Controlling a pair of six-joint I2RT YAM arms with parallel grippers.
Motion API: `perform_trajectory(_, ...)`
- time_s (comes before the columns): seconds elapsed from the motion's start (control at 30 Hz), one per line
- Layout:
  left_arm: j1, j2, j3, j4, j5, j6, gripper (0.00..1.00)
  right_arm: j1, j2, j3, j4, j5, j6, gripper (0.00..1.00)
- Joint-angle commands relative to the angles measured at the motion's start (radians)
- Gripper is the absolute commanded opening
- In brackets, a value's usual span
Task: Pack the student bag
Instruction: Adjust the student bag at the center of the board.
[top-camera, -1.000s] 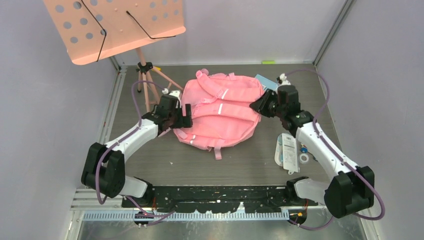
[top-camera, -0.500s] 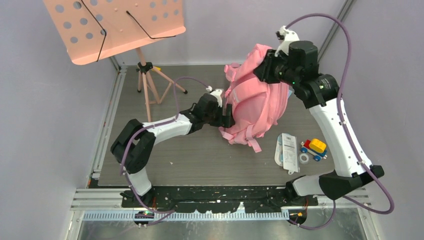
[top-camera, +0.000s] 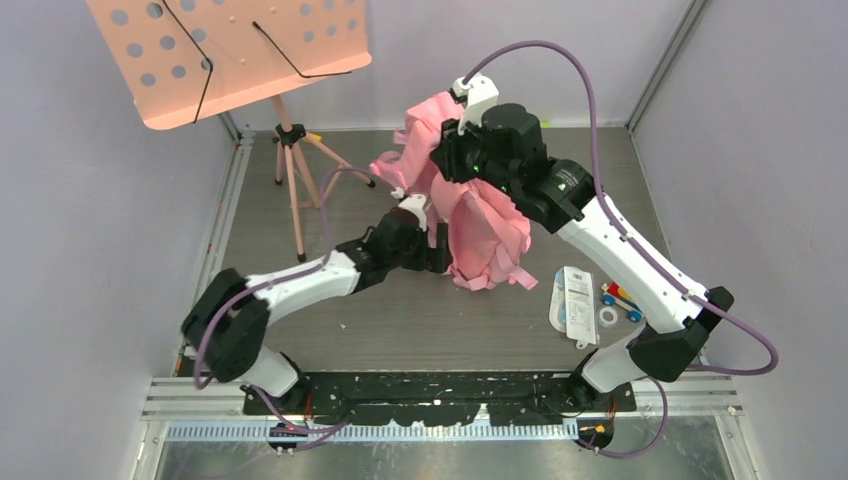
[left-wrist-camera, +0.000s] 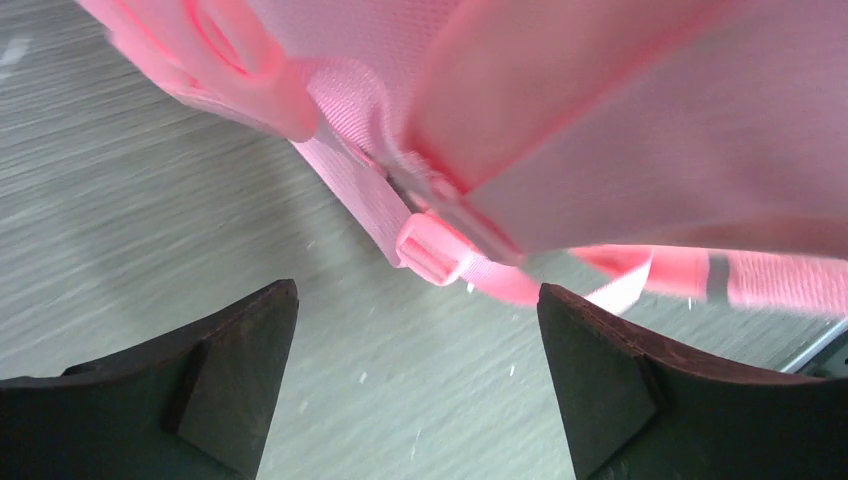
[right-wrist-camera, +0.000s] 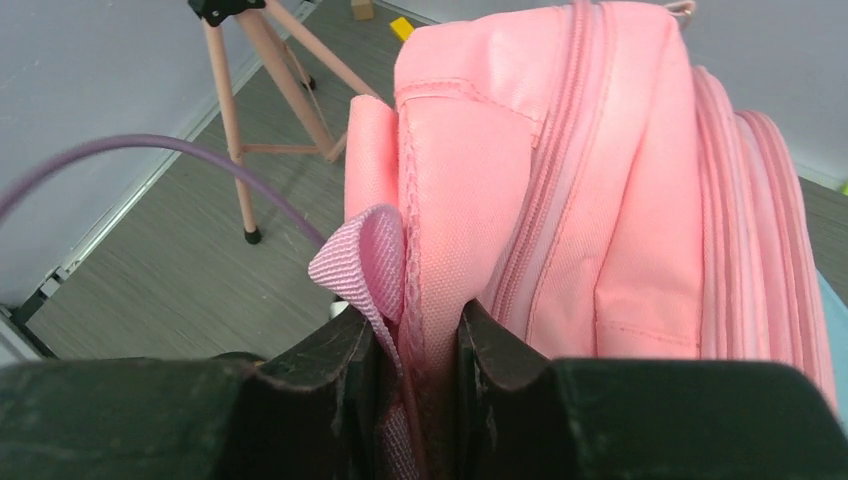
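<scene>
The student bag (top-camera: 488, 232), a soft pink backpack, hangs upright off the table with its straps dangling at the bottom. My right gripper (top-camera: 448, 158) holds it from the top. In the right wrist view that gripper (right-wrist-camera: 418, 325) is shut on a fold of the bag (right-wrist-camera: 600, 200) and a woven pink loop (right-wrist-camera: 362, 262). My left gripper (top-camera: 436, 246) is low at the bag's left side. The left wrist view shows it (left-wrist-camera: 417, 292) open with only floor between its fingers, the bag (left-wrist-camera: 640, 120) and a strap buckle (left-wrist-camera: 432, 250) just above.
A salmon-pink music stand (top-camera: 235, 55) on a tripod (top-camera: 295, 165) stands at the back left. At the right lie a white packet (top-camera: 574, 300), a small toy car (top-camera: 620, 295) and a tape ring (top-camera: 607, 316). Grey walls close both sides.
The right arm has lifted the bag from lying flat and carried it up and to the left. The left arm has swung right to stay beside it, jaws still open.
</scene>
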Motion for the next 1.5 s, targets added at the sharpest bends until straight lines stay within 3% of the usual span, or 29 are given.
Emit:
perform_trajectory(0.0,-0.005,-0.265,-0.081,-0.174,-0.156,0.039,0.94,0.054,-0.013,-0.057,0.172,0.059,0.026,0.0)
perform_trajectory(0.33,0.012,-0.697,-0.105,-0.611,-0.218,-0.059,0.95,0.139,-0.058,-0.119,0.14,0.088,0.026,0.0)
perform_trajectory(0.47,0.031,-0.829,0.052,-0.908,-0.341,-0.068,1.0,0.203,-0.081,-0.187,0.141,0.087,0.058,0.0)
perform_trajectory(0.63,0.049,-0.827,0.331,-1.172,-0.476,-0.06,1.0,0.328,-0.06,-0.256,0.155,0.097,0.109,0.0)
perform_trajectory(0.8,0.049,-0.875,0.469,-1.153,-0.608,0.013,1.0,0.458,-0.013,-0.343,0.213,0.122,0.188,0.0)
perform_trajectory(0.9,0.049,-0.871,0.485,-1.123,-0.601,0.047,1.0,0.507,0.018,-0.39,0.246,0.135,0.236,0.0)
perform_trajectory(1.13,0.049,-0.8,0.366,-1.046,-0.459,0.041,1.0,0.522,0.075,-0.507,0.357,0.157,0.315,0.01)
perform_trajectory(1.47,0.049,-0.798,0.132,-0.891,-0.396,-0.057,1.0,0.498,0.17,-0.597,0.401,0.245,0.321,0.02)
